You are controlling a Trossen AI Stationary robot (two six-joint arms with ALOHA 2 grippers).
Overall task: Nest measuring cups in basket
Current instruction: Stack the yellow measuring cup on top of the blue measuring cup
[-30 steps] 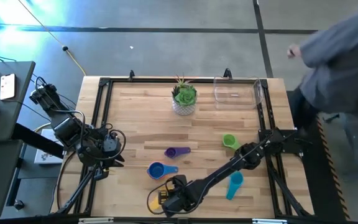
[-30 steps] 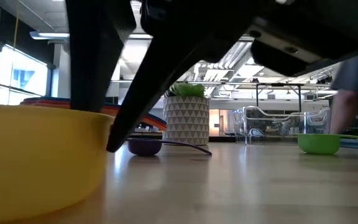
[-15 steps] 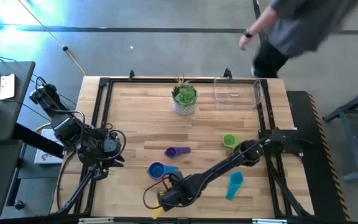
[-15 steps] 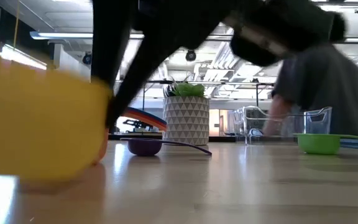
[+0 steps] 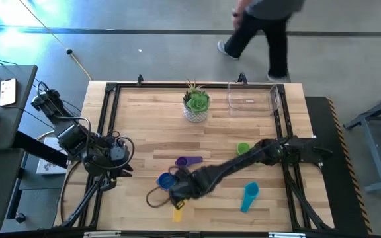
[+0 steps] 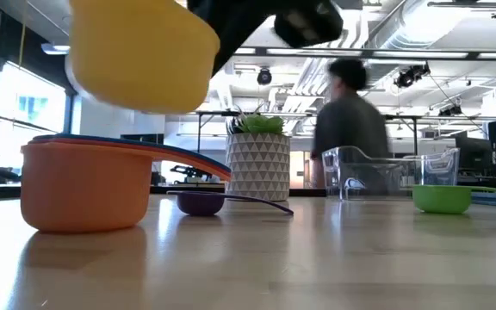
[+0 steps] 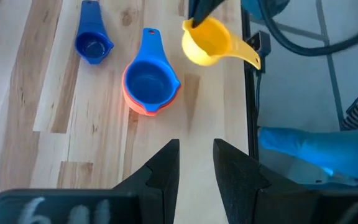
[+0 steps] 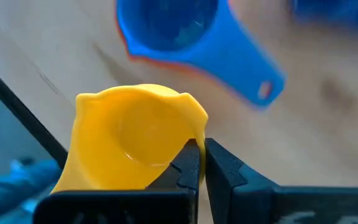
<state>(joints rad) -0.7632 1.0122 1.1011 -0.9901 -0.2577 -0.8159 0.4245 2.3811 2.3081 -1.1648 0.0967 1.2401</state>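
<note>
A yellow measuring cup (image 8: pixel 129 140) hangs in the air near the table's front edge, with my right gripper (image 8: pixel 199 146) shut on it. It is just above and beside a blue cup (image 5: pixel 166 180) nested in an orange cup (image 6: pixel 84 185). Purple (image 5: pixel 189 160), green (image 5: pixel 243 149) and teal (image 5: pixel 250 196) cups lie singly on the wood. The clear basket (image 5: pixel 251 98) stands at the far right. My left gripper (image 7: pixel 194 168) stays open at the table's left edge, holding nothing. My right gripper pinches the yellow cup's bowl wall at the rim (image 8: pixel 194 134), one finger inside the bowl and one outside. The fingers come from above, pointing steeply down. The cup is lifted clear of the table, and its handle (image 7: pixel 247 56) sticks out sideways.
A white pot with a green plant (image 5: pixel 196 104) stands at the far middle, left of the basket. A black frame (image 5: pixel 101 132) runs round the tabletop. A person (image 5: pixel 263 30) walks past beyond the far edge.
My right gripper has lifted the yellow cup off the table near the front edge. It has carried the cup up and toward the far edge, close to the blue-and-orange stack, rolling its wrist on the way. The person beyond the table has walked from right to left.
</note>
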